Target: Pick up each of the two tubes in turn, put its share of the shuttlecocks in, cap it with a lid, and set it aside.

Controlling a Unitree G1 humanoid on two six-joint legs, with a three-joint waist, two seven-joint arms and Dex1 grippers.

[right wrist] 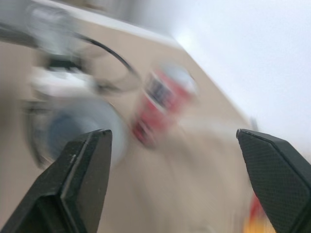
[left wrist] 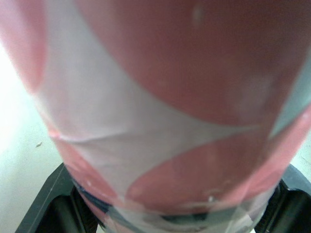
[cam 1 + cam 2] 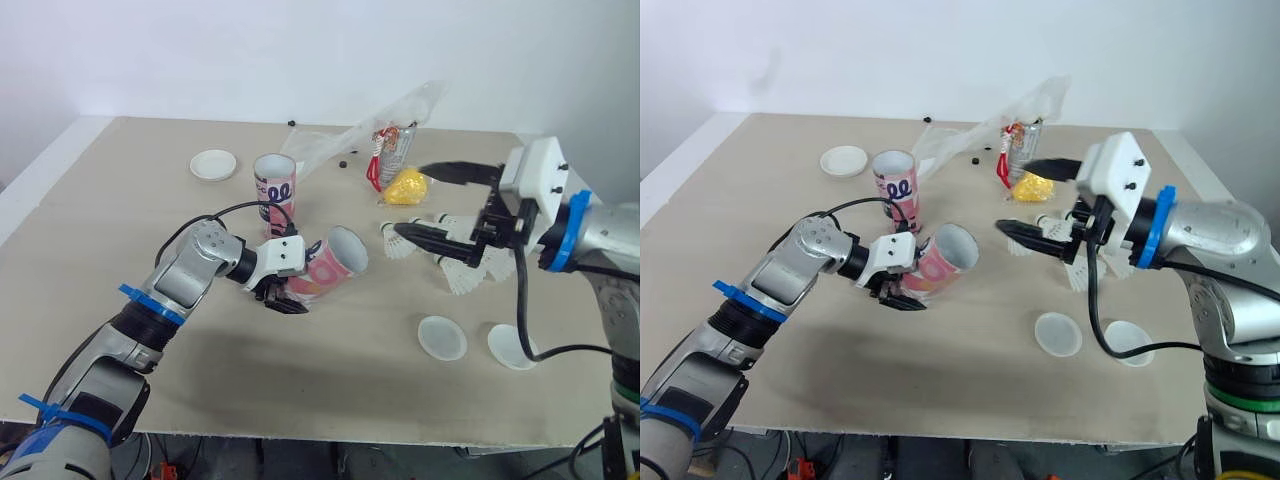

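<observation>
While your left gripper (image 3: pixel 283 297) clamped the tilted tube (image 3: pixel 335 262) above the worktop (image 3: pixel 100 220), its mouth facing right, your right gripper (image 3: pixel 413 201) hung open and empty just right of it, over the shuttlecocks (image 3: pixel 468 272).

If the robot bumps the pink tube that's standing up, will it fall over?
Probably. The standing tube is tall on a narrow base, so a nudge near its open top would likely tip it. Being round, it might then roll across the table.
</observation>
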